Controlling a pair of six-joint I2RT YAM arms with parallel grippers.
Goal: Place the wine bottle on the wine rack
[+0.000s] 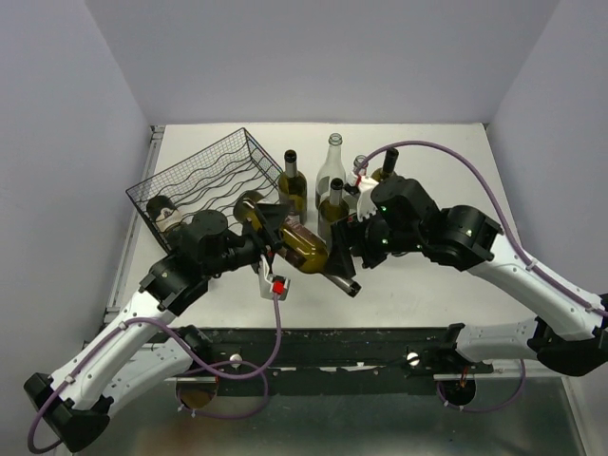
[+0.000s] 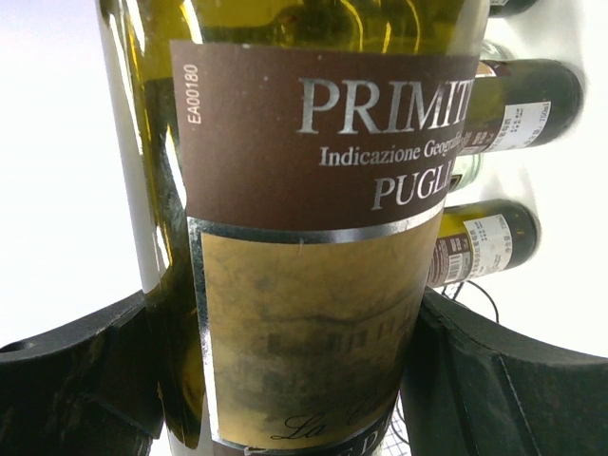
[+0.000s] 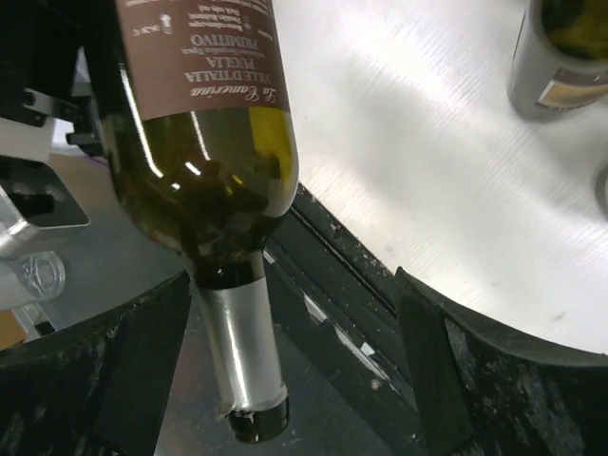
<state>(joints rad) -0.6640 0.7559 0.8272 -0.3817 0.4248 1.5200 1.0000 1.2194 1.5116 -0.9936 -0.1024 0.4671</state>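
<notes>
The wine bottle (image 1: 306, 245), dark green glass with a brown and tan label, is held lying level above the table, its silver-foiled neck (image 1: 344, 283) pointing to the near right. My left gripper (image 1: 275, 239) is shut on its body; in the left wrist view both fingers press the labelled bottle (image 2: 294, 237). My right gripper (image 1: 353, 249) is open, its fingers wide on either side of the neck (image 3: 237, 342), which lies close to the left finger (image 3: 133, 351) without being gripped. The black wire wine rack (image 1: 204, 182) stands at the back left, behind the left gripper.
A bottle (image 1: 167, 213) lies at the rack's near left. Several bottles stand upright at the back centre, among them a green one (image 1: 293, 180), a clear one (image 1: 332, 160) and a dark one (image 1: 332, 207). Table front edge (image 1: 380, 328).
</notes>
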